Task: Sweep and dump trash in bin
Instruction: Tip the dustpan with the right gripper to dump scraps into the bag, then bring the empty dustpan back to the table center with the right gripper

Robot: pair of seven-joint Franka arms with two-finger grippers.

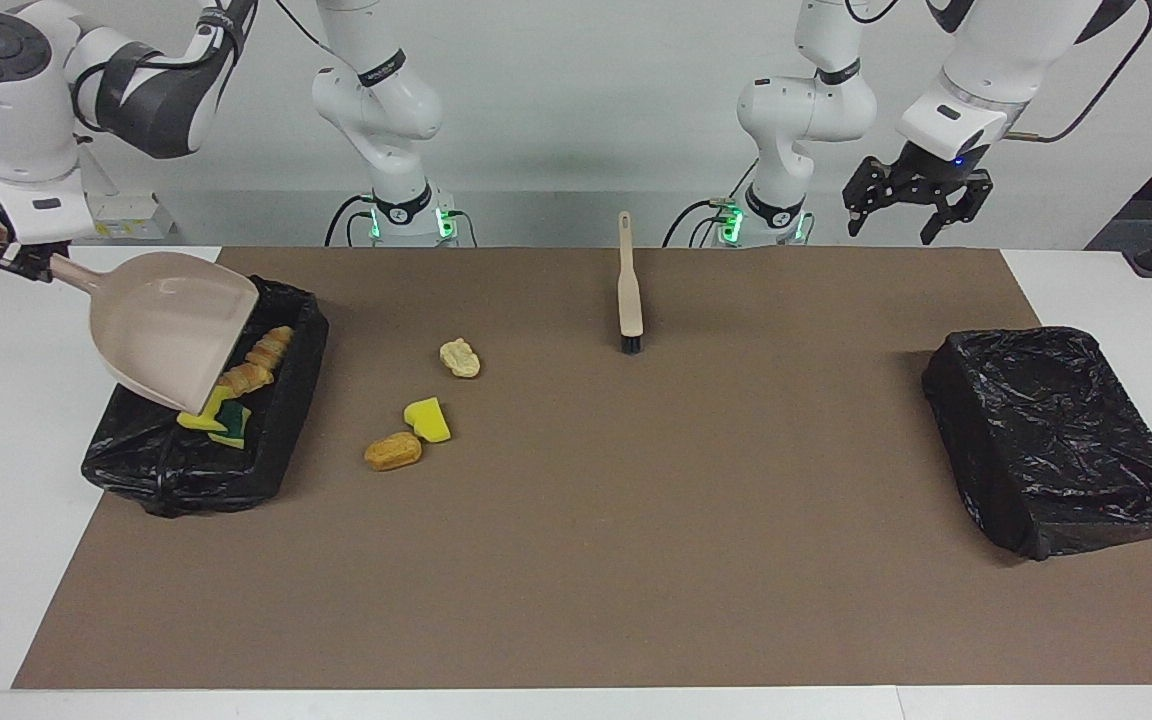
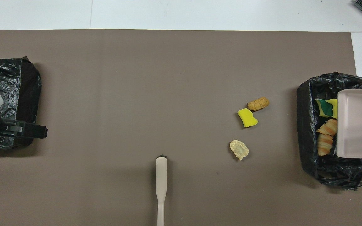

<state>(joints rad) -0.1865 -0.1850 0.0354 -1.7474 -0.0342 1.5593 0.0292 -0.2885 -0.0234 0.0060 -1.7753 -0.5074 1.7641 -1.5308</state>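
Three pieces of trash lie on the brown mat: a pale lump (image 1: 460, 358) (image 2: 239, 149), a yellow sponge chunk (image 1: 427, 420) (image 2: 247, 117) and an orange lump (image 1: 393, 451) (image 2: 258, 104). More trash lies in the black-lined bin (image 1: 166, 470) (image 2: 306, 125) at the right arm's end: green-backed yellow sponges (image 1: 213, 421) (image 2: 325, 107) and croissant-like pieces (image 1: 258, 363) (image 2: 325, 142). My right gripper (image 1: 8, 256) is shut on the handle of the beige dustpan (image 1: 171, 340) (image 2: 360, 122), which hangs tilted over that bin with nothing in it. My left gripper (image 1: 901, 215) (image 2: 27, 131) is open and holds nothing, raised at the left arm's end.
A beige brush (image 1: 628, 290) (image 2: 161, 185) lies on the mat near the robots, midway along the table. A second black-lined bin (image 1: 1056, 440) (image 2: 11, 81) stands at the left arm's end; the left gripper hangs over its corner nearest the robots.
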